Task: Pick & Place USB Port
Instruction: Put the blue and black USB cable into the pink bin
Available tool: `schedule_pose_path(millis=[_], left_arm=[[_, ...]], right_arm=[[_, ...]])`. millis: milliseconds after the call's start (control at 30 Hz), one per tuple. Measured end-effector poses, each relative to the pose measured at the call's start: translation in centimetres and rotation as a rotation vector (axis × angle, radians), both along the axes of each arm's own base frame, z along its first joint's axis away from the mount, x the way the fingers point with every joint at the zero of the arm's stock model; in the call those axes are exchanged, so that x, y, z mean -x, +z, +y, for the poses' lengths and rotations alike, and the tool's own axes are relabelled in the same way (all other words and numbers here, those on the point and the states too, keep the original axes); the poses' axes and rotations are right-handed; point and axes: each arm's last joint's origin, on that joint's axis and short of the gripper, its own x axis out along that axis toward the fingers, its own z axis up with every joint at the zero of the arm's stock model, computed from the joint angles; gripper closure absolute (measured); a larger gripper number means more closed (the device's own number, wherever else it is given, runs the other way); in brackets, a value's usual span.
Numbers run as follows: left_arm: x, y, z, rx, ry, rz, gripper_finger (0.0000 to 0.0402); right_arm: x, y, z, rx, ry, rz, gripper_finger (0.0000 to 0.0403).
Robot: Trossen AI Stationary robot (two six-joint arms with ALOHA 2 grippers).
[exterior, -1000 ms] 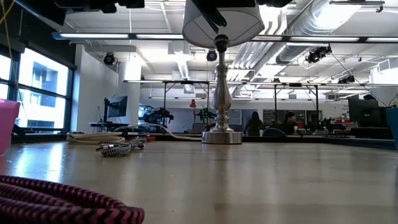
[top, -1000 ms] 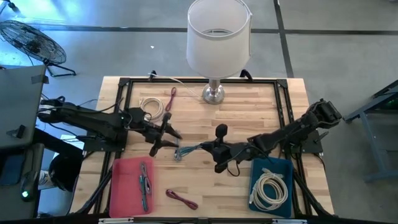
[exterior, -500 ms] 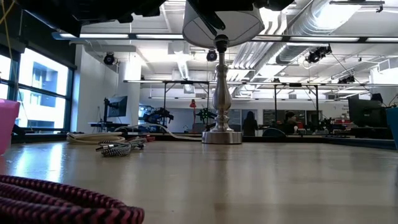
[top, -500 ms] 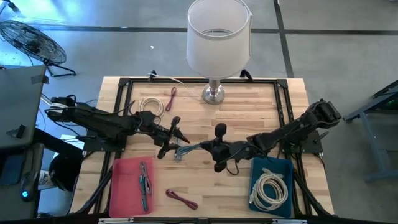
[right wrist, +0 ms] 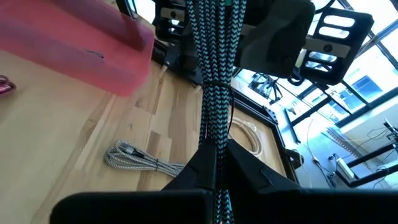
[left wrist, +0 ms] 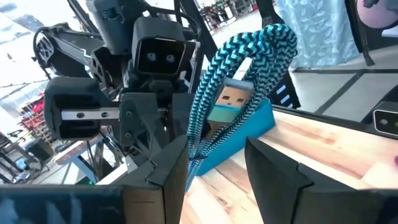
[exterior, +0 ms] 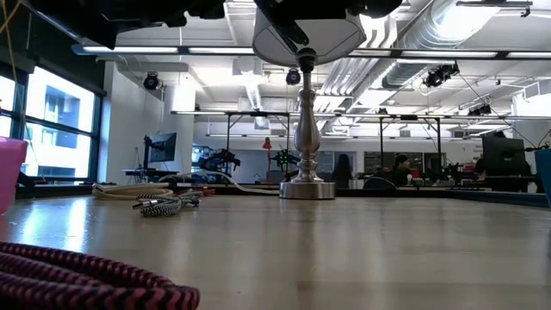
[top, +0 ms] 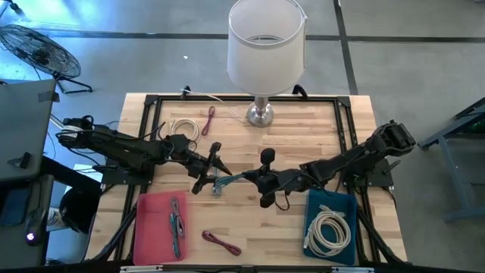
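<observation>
We see a teal braided USB cable (top: 231,180), bundled in loops, held above the middle of the slatted wooden worktop (top: 333,133), its long axis running from one arm to the other. The right gripper (top: 255,178) has its jaws clamped tight on it; the left gripper (top: 215,168) has its jaws spread around the other end. The pink tray (top: 155,227) holds thin cables; the blue bin (top: 345,206) holds a white coil.
</observation>
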Motion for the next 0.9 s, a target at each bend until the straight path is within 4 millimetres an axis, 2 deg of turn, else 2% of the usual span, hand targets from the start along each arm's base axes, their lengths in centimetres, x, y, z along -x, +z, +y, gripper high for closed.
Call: schedule_pose_path(millis=[633, 733, 867, 900], left_arm=[[-0.1, 0.2, 0.1, 0.011, 0.046, -0.021, 0.025], [-0.1, 0.2, 0.2, 0.011, 0.067, -0.019, 0.0278], [-0.1, 0.3, 0.2, 0.002, 0.067, -0.026, 0.0368], [-0.1, 0.3, 0.2, -0.003, 0.066, -0.028, 0.038]], right_arm=[[-0.7, -0.1, -2.3, -0.062, -0.012, -0.001, 0.0396], [-0.7, -0.1, -2.3, -0.061, -0.013, 0.001, 0.0396], [-0.7, -0.1, -2.3, -0.062, -0.007, 0.002, 0.0396], [-0.7, -0.1, -2.3, -0.062, -0.005, 0.002, 0.0396]])
